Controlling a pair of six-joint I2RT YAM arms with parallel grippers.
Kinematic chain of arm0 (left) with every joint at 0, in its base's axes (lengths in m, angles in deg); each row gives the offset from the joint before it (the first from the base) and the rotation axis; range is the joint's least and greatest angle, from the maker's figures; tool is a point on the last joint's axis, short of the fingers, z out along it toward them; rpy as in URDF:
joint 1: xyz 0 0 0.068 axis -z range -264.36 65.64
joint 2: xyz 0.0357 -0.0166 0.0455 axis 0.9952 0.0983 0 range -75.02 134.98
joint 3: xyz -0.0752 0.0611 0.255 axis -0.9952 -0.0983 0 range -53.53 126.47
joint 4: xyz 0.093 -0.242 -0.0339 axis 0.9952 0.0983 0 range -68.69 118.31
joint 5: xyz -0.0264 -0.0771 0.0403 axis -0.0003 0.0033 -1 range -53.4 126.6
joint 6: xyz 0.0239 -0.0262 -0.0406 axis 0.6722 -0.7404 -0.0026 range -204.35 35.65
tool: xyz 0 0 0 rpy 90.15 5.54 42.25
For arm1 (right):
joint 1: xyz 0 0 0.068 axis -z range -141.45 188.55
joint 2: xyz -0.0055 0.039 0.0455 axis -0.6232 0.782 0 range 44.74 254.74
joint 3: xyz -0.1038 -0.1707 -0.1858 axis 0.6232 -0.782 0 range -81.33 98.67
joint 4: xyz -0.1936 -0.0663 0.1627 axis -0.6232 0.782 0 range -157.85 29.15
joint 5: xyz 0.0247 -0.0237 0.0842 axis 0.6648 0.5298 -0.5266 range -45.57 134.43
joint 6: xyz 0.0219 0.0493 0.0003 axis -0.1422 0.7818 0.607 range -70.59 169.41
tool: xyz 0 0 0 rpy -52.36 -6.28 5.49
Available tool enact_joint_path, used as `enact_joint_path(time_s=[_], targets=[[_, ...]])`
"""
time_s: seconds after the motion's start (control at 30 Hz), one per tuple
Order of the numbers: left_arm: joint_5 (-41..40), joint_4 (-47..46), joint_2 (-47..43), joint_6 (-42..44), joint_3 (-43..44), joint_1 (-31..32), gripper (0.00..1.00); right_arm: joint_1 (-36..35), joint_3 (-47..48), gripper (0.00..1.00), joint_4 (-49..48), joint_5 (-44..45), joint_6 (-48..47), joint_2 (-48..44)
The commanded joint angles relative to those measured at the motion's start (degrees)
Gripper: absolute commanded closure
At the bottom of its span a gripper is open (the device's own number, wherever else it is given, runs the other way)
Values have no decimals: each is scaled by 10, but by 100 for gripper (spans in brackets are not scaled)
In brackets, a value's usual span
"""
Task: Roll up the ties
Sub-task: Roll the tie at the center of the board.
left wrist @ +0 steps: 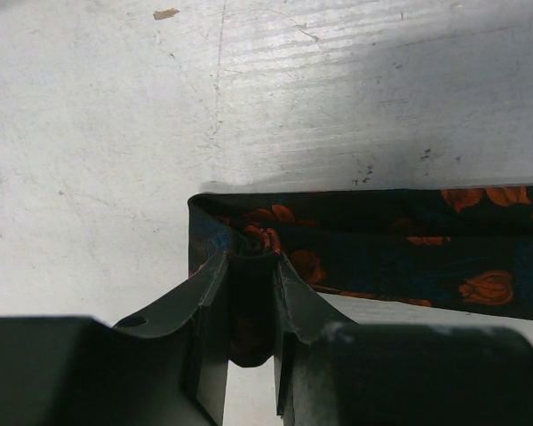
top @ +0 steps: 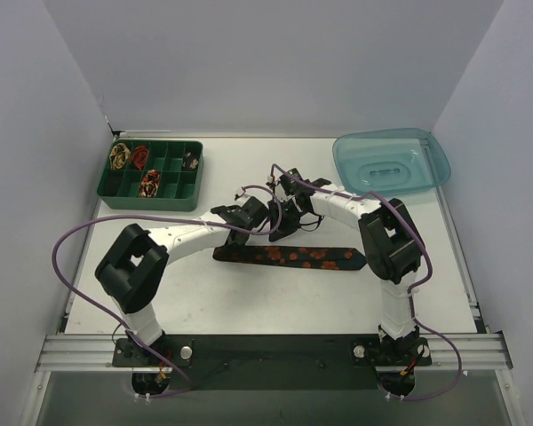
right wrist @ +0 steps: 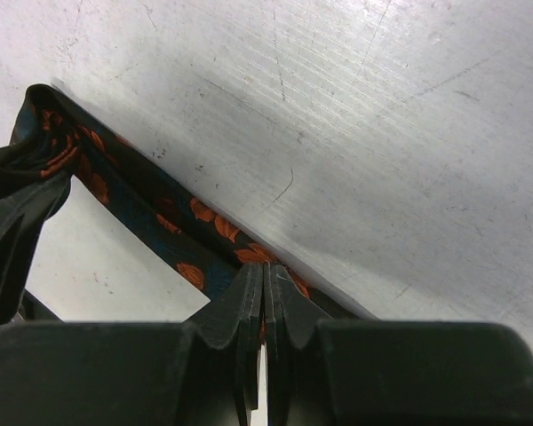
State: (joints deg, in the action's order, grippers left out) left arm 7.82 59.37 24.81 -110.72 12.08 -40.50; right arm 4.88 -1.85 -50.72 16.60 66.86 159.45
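The dark floral tie (top: 289,257) lies lengthwise across the centre of the tabletop (top: 249,306). The left end effector (left wrist: 250,259), fingers partly apart, grips its folded left end. The right end effector (right wrist: 264,277), fingers pressed nearly together, hovers empty just above the tie further along. Coiled ties (top: 148,184) sit in a green tray (top: 151,203) at the far-left corner.

Your left arm (top: 195,237) and right arm (top: 342,202) are white links with blocky black joints. A purple cable (top: 56,262) loops along each, and the fingers (left wrist: 209,319) are matte black wedges.
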Motion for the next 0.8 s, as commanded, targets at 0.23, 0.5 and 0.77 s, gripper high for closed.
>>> enact_joint_path(time_s=[0.23, 0.5, 0.77], targets=[[78, -78, 6, -50, -17, 9, 74, 3, -1, 96, 16, -3, -9, -19], [117, -127, -5, -94, -50, 8, 63, 3, -2, 96, 16, -3, -11, -19], [109, -158, -52, -119, -89, 9, 50, 3, -3, 96, 15, -4, -11, -15]])
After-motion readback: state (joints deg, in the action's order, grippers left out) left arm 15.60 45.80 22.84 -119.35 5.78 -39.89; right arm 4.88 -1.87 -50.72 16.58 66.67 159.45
